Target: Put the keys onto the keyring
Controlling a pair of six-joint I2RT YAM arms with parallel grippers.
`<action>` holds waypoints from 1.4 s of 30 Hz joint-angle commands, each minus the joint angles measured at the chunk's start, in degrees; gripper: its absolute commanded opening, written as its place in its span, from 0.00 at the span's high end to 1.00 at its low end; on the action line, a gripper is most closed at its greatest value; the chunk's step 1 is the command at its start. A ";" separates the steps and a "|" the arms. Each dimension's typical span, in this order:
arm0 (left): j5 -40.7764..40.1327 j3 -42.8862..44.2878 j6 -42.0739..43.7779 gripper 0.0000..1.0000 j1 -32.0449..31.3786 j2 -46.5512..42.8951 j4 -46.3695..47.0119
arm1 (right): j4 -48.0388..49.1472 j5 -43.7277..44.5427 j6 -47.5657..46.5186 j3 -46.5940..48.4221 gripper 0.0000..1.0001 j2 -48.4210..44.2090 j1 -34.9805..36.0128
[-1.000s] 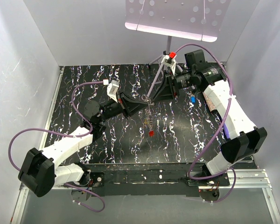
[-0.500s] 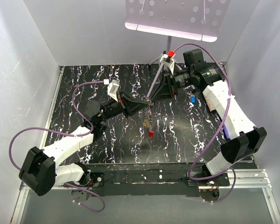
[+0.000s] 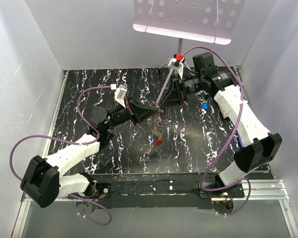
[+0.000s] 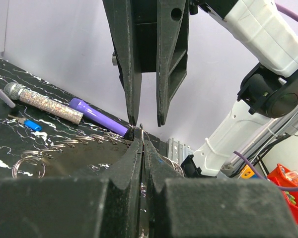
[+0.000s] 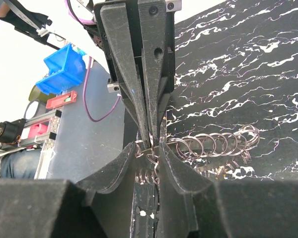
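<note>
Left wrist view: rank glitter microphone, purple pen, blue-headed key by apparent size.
1. glitter microphone
2. purple pen, a close second; one end is hidden
3. blue-headed key, clearly smallest

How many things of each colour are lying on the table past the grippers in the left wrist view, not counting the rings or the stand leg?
Silver, microphone: 1
Purple, marker: 1
Blue, key: 1
Total: 3

The keyring (image 5: pixel 208 146) was shiny metal wire; the worktop (image 3: pixel 129 154) smooth, black, white-veined; the left claw (image 4: pixel 141 143) matt black plastic.
</note>
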 commanded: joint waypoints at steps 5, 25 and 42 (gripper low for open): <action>-1.84 1.74 -0.75 1.00 0.16 -0.88 2.97 | 2.79 -0.14 0.23 -1.57 0.75 -0.26 0.89; -2.02 2.00 -2.06 1.00 0.07 -0.53 3.50 | 3.76 -1.37 0.23 -4.12 0.85 -0.96 1.07; -1.15 0.77 -3.12 0.96 0.16 -1.06 2.62 | 4.46 -0.05 -0.56 -7.80 0.99 -3.85 1.33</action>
